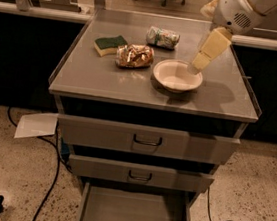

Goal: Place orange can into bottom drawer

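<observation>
Camera view, places given relative to white bowl [175, 77] on grey cabinet top [107, 81]. White paper sheet [36, 125] on floor far left and below. Green-topped sponge [110, 44] left of bowl, up a little. Orange can [134, 56] lying on side just left of bowl, right beside sponge, well apart from gripper. White-and-green patterned can [162, 37] behind bowl, also on side. Gripper [198, 64] over bowl's right rim, tilted, tip down-left; whether spread or closed, cannot tell; carries nothing visible. Bottom drawer [133, 215] straight below bowl, pulled out under two closed drawers.
</observation>
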Controlling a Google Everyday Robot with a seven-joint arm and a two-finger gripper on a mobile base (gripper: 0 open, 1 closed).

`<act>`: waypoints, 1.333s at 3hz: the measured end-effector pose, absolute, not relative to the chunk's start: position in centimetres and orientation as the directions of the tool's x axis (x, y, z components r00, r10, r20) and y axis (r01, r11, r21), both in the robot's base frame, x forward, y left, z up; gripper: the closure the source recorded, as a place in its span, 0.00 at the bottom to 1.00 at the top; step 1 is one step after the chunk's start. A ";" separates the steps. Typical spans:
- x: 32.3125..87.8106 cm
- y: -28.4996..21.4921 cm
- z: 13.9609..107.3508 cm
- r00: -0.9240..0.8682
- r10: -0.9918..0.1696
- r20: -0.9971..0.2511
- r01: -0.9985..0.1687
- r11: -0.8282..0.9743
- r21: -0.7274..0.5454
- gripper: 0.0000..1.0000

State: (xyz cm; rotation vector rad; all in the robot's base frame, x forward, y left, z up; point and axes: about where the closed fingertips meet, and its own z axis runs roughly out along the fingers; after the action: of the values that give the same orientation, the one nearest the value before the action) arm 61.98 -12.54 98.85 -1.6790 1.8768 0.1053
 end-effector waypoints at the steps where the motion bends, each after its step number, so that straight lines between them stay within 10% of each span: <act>1: 61.9 -13.0 98.1 -0.042 -0.871 -0.490 -0.923 0.222 -0.315 0.00; 4: 70.1 -4.2 93.5 0.105 -0.831 -0.547 -0.955 0.069 -0.287 0.00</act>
State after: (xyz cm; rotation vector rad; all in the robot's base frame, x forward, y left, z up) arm 70.08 -4.20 93.48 -1.7819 1.7466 0.2648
